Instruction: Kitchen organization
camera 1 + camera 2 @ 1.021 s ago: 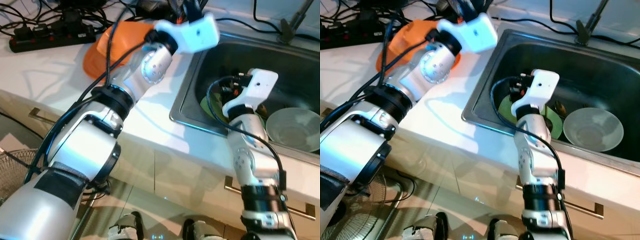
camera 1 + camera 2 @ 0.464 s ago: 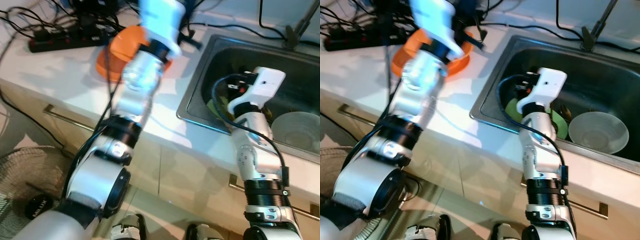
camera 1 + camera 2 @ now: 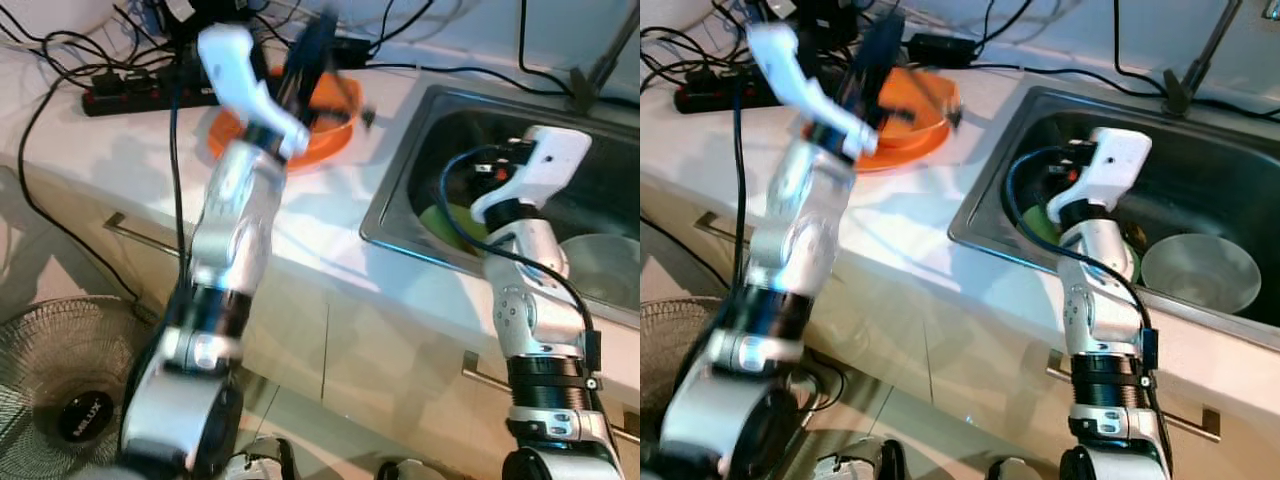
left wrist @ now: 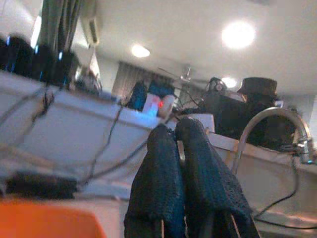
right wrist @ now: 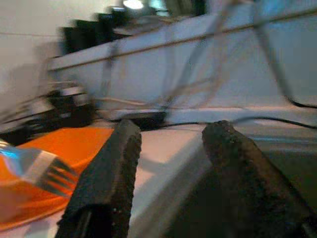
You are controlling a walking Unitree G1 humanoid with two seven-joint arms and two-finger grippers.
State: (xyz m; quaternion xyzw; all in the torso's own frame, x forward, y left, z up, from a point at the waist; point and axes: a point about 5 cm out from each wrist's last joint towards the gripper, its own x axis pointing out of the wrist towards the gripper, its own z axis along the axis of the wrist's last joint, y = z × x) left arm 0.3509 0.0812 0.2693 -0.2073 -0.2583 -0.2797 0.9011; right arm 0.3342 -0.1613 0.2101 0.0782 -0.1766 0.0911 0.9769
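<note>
From the head, the left arm reaches up over the white counter (image 3: 120,150), and its left gripper (image 3: 308,55) is blurred above the orange bowl (image 3: 325,135), which sits on the counter beside the sink (image 3: 400,215). A black power strip (image 3: 140,98) and cables lie behind the bowl. The right arm rises in front of the sink, its wrist over a green plate (image 3: 445,222) inside the basin; a pale bowl (image 3: 1200,272) rests next to that plate. A fan (image 3: 60,390) stands on the floor.

In the left wrist view, the left gripper's fingers (image 4: 166,188) are pressed together with a fork's thin handle between them, and a faucet (image 4: 267,124) curves behind.

In the right wrist view, the right gripper (image 5: 171,148) is spread apart and empty, with the orange bowl and a fork (image 5: 42,168) held by the left gripper beyond the fingers.
</note>
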